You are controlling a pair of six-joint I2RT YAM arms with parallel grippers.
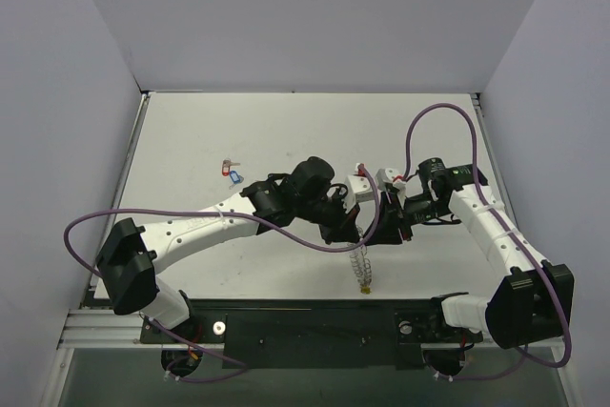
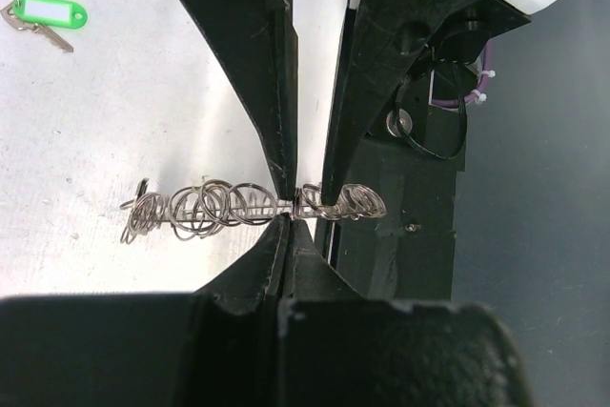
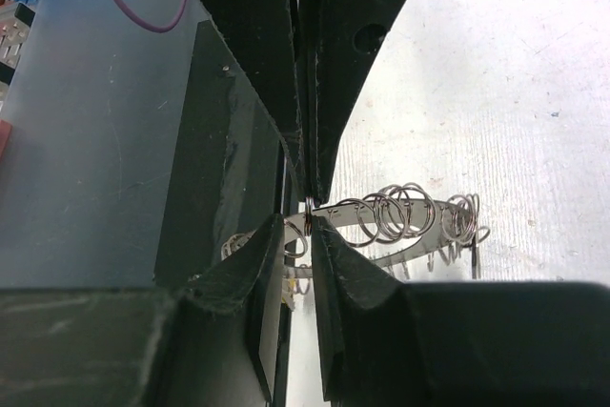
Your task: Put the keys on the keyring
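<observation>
Left gripper (image 2: 303, 205) is clamped tight on the keyring (image 2: 205, 205); right gripper (image 3: 307, 209) pinches its band too, jaws narrow. Ring hangs edge-on over the table (image 1: 286, 131) near edge. Red and blue keys lie close together, left of centre; left arm (image 1: 210, 226) is nearer.

**Three keys lying on my white table**

My table (image 1: 286, 131) is carrying loose keys: a red-tagged key (image 1: 226, 166) and a blue-tagged key (image 1: 233, 176) are lying just beside each other, left of centre, and a green-tagged key (image 2: 43, 16) is lying flat on the same white top
</observation>
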